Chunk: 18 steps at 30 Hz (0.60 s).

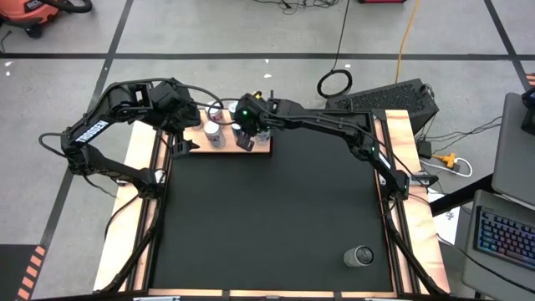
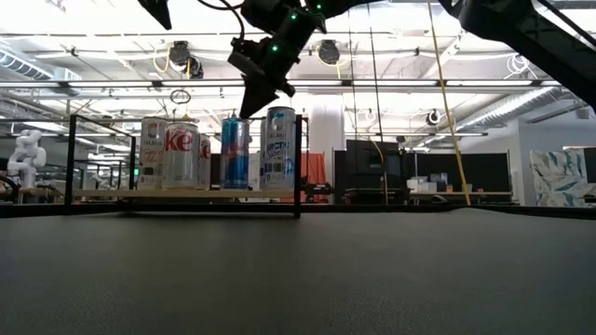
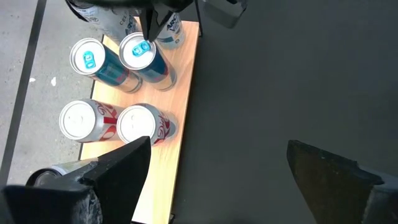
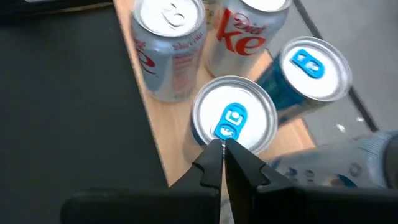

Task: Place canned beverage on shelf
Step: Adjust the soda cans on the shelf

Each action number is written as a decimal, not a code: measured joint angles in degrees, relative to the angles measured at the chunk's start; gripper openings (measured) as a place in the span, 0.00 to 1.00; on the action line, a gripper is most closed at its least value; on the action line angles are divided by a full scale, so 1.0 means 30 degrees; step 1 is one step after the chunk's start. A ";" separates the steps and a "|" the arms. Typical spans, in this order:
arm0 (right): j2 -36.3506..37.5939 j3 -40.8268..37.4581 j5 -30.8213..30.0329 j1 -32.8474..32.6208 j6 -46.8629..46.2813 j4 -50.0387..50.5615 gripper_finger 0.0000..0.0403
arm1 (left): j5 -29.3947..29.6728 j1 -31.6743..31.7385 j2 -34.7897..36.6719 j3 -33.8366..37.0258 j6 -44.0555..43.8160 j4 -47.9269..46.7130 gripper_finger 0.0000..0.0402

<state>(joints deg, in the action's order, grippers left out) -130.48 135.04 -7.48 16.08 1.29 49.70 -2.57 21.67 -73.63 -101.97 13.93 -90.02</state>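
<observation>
The shelf (image 1: 266,147) is sitting in the upper middle of the high view, at the far edge of the black mat (image 1: 267,226). Several cans are already standing on it: in the low view two Diet Coke cans (image 2: 182,154) at the left, a blue can (image 2: 235,153) in the middle, and a tall pale can (image 2: 278,147) at the right end, all upright.

The right gripper (image 4: 223,149) is hovering just above the shelf with its fingers pressed together and holding nothing; in the right wrist view the tips are pointing at the blue tab of the silver-topped can (image 4: 234,119) under them. The left gripper (image 3: 214,165) is waiting beside the shelf at the upper left of the high view, its fingers spread wide and empty.

One more can (image 1: 360,256) is standing on the mat at the lower right of the high view, well apart from the shelf; it seems to be upright, but the view is poor there.

My judgement is that the placing on the shelf is finished for this can and the arm is about to leave. To do this well, the right gripper should be rising straight up first, without sideways motion, because the cans are standing close together and a touch could tip one. After that, the can on the mat needs a grasp.
</observation>
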 joint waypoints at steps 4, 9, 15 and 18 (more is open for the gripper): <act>-0.0031 -0.0015 0.0536 0.0007 -0.0002 -0.0543 0.00 | 0.0000 0.0000 0.0000 0.0000 0.0000 0.0000 0.93; -0.0058 -0.0022 0.0572 0.0074 0.0244 -0.0781 0.00 | 0.0000 0.0000 0.0000 0.0000 0.0000 0.0000 0.93; -0.0058 -0.0022 0.0550 0.0247 0.0229 -0.0763 0.00 | 0.0000 0.0000 0.0000 0.0000 0.0010 0.0000 0.93; -0.0058 -0.0022 0.0543 0.0253 0.0229 -0.0656 0.00 | 0.0000 0.0000 0.0000 0.0000 0.0131 0.0000 0.93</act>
<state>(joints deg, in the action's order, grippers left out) -130.65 134.98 -5.85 16.84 1.98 47.73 -2.57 21.67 -73.63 -101.97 14.33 -90.02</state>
